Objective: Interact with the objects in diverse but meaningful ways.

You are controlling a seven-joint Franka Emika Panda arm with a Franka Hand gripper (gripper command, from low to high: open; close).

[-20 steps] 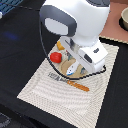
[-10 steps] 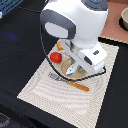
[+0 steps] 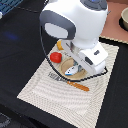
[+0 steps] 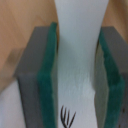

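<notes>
Even bright light; ext. view soft, wrist view v. blurred.

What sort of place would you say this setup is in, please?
Probably a robot lab tabletop made up as a toy dining scene: a striped placemat on a black table, a red tomato on the mat and a white-and-blue fish piece on a wooden plate.

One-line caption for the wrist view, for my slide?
Claw shut on the white fish between green pads.
</notes>
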